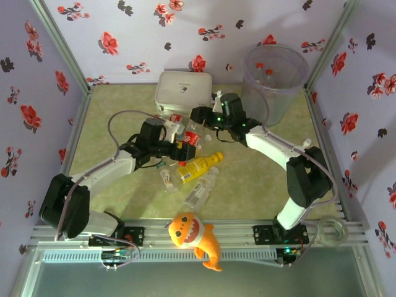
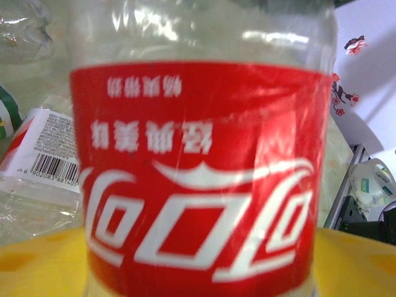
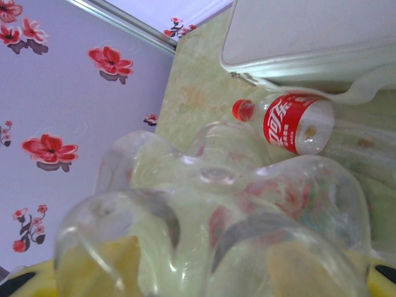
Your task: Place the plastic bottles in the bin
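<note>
Red-labelled clear plastic bottle [image 2: 198,173], its white script upside down, faintly crinkled.

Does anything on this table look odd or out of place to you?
Yes. An orange plush shark sprawls across the near rail, tail hanging past it, the only toy here. The plastic bottles lie scattered on their sides mid-table.

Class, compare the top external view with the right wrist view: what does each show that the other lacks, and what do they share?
Top external adds: the bin with bottles inside, the yellow bottle lying on the table, and the orange plush shark at the near edge. Right wrist adds: a clear bottle's lobed base, close up. Shared: the white box, the green table, a flowered wall.
</note>
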You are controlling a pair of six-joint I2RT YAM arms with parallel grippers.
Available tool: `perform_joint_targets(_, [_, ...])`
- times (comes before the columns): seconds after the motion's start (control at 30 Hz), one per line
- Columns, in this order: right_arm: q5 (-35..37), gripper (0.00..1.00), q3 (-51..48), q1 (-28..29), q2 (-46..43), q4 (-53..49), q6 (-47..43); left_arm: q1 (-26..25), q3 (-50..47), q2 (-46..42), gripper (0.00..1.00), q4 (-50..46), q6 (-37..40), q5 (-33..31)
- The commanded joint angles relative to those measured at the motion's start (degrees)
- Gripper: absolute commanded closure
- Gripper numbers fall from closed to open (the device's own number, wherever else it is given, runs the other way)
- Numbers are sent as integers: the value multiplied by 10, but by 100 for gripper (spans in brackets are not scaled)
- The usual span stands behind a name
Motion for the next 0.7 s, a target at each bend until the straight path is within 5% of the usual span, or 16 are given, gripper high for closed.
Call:
perform_joint_targets(0.0, [40,52,59,-2,-16,-77,-81,8,12,-26,0,-11,0,4])
perform_joint_targets(0.4, [217,59,282,-34,-65,-268,-299,74,-67,-121,0,-69,-78,-61])
perform_joint_targets(0.67, [312,66,351,-83,-112,-218,-396,149,-136,-158,0,-83,-166,-99])
